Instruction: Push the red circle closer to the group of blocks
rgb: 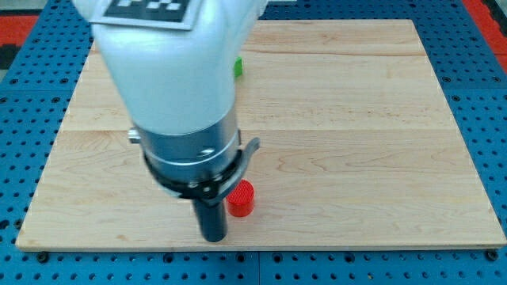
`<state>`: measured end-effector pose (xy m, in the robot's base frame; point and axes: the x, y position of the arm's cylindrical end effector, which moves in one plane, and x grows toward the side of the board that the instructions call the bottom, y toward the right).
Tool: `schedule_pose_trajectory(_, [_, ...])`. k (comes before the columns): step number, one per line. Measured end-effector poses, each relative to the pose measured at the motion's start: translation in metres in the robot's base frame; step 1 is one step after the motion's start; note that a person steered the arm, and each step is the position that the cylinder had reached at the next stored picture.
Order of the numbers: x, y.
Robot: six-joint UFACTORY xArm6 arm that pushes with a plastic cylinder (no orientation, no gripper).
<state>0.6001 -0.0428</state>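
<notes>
The red circle (242, 198) lies on the wooden board (356, 142) near the view's bottom, a little left of centre. My tip (214, 237) is at the end of the dark rod, just left of and slightly below the red circle, close to touching it. A green block (237, 67) shows only as a sliver at the view's top, right of the arm's white body. The arm hides much of the board's left half, so any other blocks there cannot be seen.
The board's bottom edge (261, 247) runs just below the tip. A blue perforated table (24, 119) surrounds the board on all sides.
</notes>
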Motion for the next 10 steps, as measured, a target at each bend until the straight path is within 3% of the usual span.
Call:
schedule_pose_trajectory(2, [-0.058, 0.049])
schedule_pose_trajectory(5, [-0.202, 0.056])
schedule_pose_trajectory(8, [-0.228, 0.087])
schedule_pose_trajectory(10, [-0.273, 0.024])
